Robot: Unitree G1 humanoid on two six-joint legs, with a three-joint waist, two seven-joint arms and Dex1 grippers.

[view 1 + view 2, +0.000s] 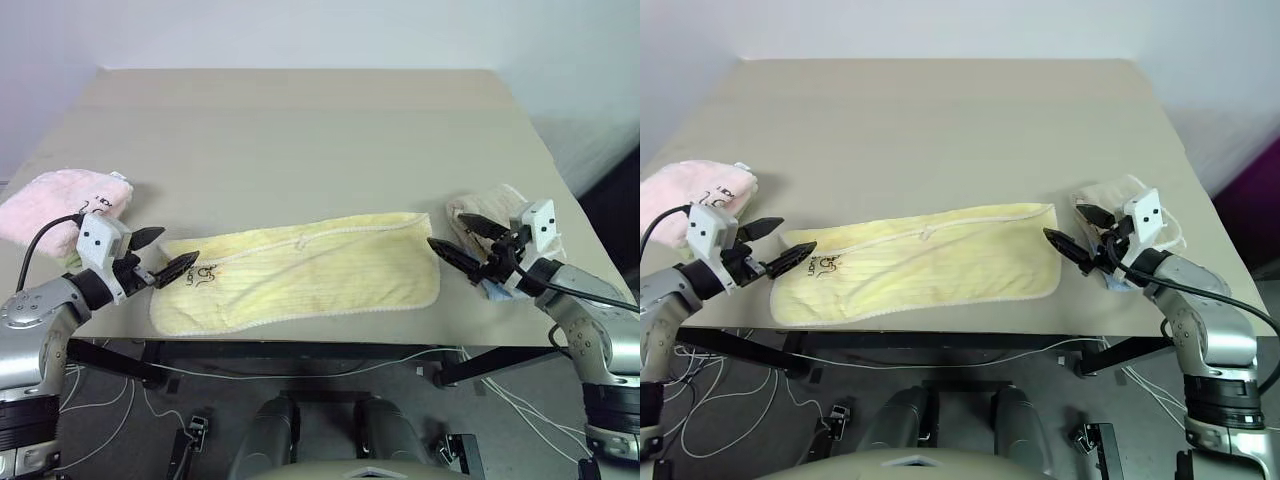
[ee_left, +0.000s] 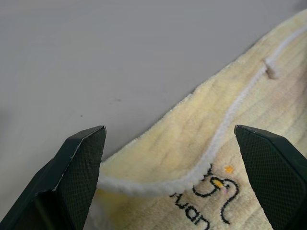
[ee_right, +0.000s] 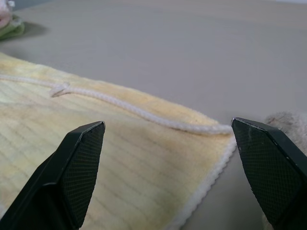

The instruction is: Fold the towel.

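Towel (image 1: 300,275) flat on tabletop (image 1: 300,130); I see one pink towel (image 1: 55,205) left, one beige towel (image 1: 490,210) right. Left end effector (image 1: 165,255) and right end effector (image 1: 462,243) both released, at its ends.

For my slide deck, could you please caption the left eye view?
Open left gripper and right gripper flank the flat yellow towel on the table.

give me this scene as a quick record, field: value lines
towel: pale yellow towel, lying flat near the table's front edge
print: black squiggle at the towel's left end
left gripper: open, at the towel's left end
right gripper: open, at the towel's right end
held: nothing
pink towel: at the table's left edge
beige towel: behind the right gripper
table: grey-beige
fold: once lengthwise
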